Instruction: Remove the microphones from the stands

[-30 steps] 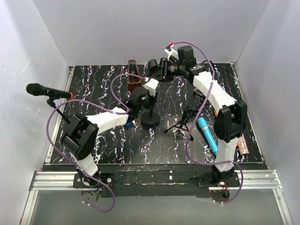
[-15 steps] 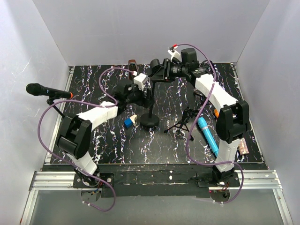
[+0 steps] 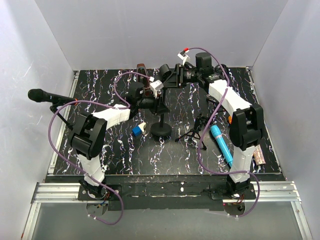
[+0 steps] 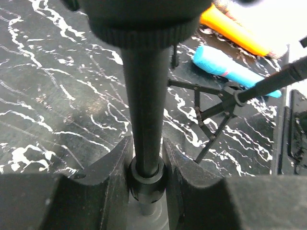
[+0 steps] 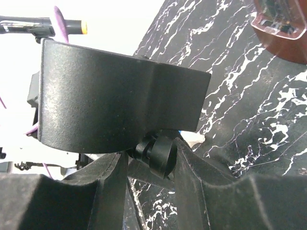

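Observation:
A black desk stand has a round base and an upright pole. My left gripper is shut on the pole low down, with a finger on either side in the left wrist view. My right gripper is at the stand's top. Its fingers close on the black knob under a broad black clip. A round black head shows at the top; I cannot tell whether it is the microphone.
A black microphone sits on a stand at the far left. A blue microphone, an orange one and a small tripod lie at the right. A blue and white block lies left of the base. A wooden box stands behind.
My left gripper has turned at the pole, uncovering more of the blue and white block. My right gripper has hardly moved.

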Robot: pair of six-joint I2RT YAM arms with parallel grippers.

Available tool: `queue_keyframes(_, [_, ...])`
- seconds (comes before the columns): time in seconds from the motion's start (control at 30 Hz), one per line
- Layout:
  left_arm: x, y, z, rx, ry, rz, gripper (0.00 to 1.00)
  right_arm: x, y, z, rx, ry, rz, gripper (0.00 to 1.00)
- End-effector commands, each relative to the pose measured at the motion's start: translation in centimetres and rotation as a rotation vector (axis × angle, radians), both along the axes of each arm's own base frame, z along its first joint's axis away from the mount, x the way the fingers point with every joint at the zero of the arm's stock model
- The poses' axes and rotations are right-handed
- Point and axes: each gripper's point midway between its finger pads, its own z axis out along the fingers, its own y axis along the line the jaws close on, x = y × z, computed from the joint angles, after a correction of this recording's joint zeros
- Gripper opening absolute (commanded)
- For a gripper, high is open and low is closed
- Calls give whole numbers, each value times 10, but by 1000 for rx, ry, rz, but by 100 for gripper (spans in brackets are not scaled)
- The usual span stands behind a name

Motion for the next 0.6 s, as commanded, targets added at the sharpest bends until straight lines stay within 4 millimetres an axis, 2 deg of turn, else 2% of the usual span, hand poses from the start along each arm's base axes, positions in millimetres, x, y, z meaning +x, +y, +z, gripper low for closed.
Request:
queue_keyframes(0.0, [45, 19, 23, 164, -166, 389, 0, 1, 3, -6, -106, 28, -103, 1])
queue_keyframes(0.03, [67, 51, 29, 303, -256, 701, 0, 5, -1, -5, -159, 39, -178, 1])
queue_keyframes(0.07, [75, 80, 41, 397, -338, 961, 0, 13, -16, 6, -240, 42, -317, 1])
queue_keyframes(0.1, [77, 81, 50, 418, -390, 1036, 0, 12, -28, 15, -292, 76, -457, 1])
queue_keyframes(0.13, [76, 76, 45, 448, -375, 1009, 0, 8, -26, 22, -289, 60, -517, 1])
queue_keyframes(0.17, [78, 74, 41, 460, -345, 1012, 0, 3, -12, 38, -237, -4, -492, 1])
queue_keyframes(0.2, [79, 76, 40, 455, -328, 1045, 0, 0, -6, 44, -235, -38, -479, 1])
queue_keyframes(0.27, [80, 74, 39, 426, -316, 1058, 0, 0, -3, 37, -267, -47, -502, 1])
queue_keyframes(0.33, [79, 67, 36, 417, -328, 1000, 0, 7, -8, 23, -308, -45, -533, 1])
queue_keyframes(0.37, [78, 64, 33, 414, -327, 975, 8, 11, -10, 20, -326, -62, -541, 1])
queue_keyframes(0.43, [75, 56, 30, 380, -304, 887, 42, 18, -14, 15, -330, -85, -541, 1])
queue_keyframes(0.47, [73, 49, 30, 341, -286, 815, 52, 19, -12, 18, -314, -101, -522, 1])
queue_keyframes(0.57, [49, 20, 31, 207, -247, 514, 68, 15, 4, 26, -219, -146, -374, 1])
